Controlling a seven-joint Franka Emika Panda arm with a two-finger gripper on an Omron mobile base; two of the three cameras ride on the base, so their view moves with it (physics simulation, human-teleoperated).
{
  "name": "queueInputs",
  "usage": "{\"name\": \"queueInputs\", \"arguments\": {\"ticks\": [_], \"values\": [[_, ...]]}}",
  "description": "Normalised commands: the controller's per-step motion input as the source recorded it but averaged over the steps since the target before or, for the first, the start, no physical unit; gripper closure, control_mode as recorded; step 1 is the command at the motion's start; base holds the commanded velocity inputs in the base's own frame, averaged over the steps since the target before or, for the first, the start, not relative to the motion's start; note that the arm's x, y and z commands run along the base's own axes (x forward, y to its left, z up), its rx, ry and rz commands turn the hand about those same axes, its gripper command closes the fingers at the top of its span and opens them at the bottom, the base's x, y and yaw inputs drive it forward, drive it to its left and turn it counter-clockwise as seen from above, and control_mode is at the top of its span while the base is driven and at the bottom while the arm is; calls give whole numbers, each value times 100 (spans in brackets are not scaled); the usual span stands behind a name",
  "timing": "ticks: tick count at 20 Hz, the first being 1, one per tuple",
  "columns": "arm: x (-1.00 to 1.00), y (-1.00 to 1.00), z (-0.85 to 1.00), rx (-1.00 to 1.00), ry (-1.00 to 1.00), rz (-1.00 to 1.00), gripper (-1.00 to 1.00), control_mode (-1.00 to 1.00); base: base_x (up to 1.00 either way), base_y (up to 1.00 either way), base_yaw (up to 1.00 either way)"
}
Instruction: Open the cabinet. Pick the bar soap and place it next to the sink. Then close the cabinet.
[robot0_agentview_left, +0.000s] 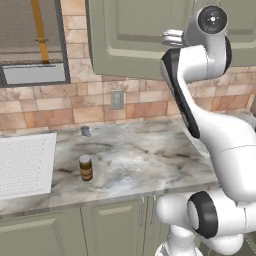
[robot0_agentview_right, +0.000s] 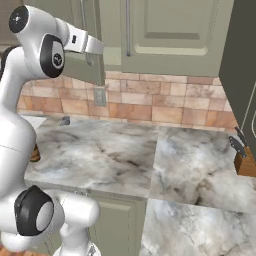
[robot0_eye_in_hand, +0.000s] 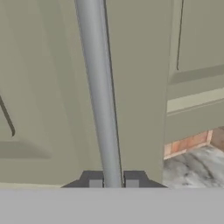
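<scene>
One step in hand: opening the cabinet (robot0_agentview_right: 165, 30); the left sage-green door already stood partly open, so the opening was judged under way.
Claw: the gripper (robot0_eye_in_hand: 113, 181) was closed tight around the long silver bar handle (robot0_eye_in_hand: 99, 87) of the left door, a dark fingertip on either side of the bar, low on its length.
Handle position: on the left door, close to the seam between the two doors; the right door's own handle (robot0_agentview_right: 128, 27) hung just across that seam.
Arm: the white arm (robot0_agentview_left: 200, 65) reached up from the counter level to the cabinet's lower edge, the hand pressed against the door front.
Next move, judged: pull the handle outward along an arc about the door's outer hinge, keeping the grip square so the bar does not slip through the fingers.
Bar soap: hidden, presumably behind the doors; its spot could not be told.
Sink: the white gridded sink (robot0_agentview_left: 25, 165) lay below the cabinet and well to its left, sunk in the marble counter (robot0_agentview_left: 135, 160).
Brown jar: a brown jar with a tan lid (robot0_agentview_left: 86, 168) stood on the counter below the cabinet, just beside the sink's right edge; it took up part of the likely drop zone.
Small grey object: something small and grey (robot0_agentview_left: 86, 131) sat by the brick backsplash below the cabinet, too small to name.
Wall outlet: an outlet plate (robot0_agentview_left: 117, 99) was set in the brick just under the cabinet.
Knife block: a wooden knife block (robot0_agentview_right: 245, 160) stood on the counter far right of the cabinet.
Obstruction, judged: the arm's own elbow sat close under the door's swing.
</scene>
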Motion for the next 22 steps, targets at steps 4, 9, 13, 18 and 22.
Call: {"name": "queueInputs", "arguments": {"ticks": [4, 9, 13, 18, 22], "values": [[-50, 30, 16, 0, 0, -17, 100, -100, 0, 0, 0], [-49, 33, 13, 0, -4, -11, 100, -100, 0, 0, 0], [-42, 38, 9, 0, -5, -3, 100, -100, 0, 0, 0], [-32, 37, 6, 2, -4, 0, 100, -100, 0, 0, 0], [-17, 29, 0, 3, -1, 0, -100, -100, 0, 0, 0]]}}
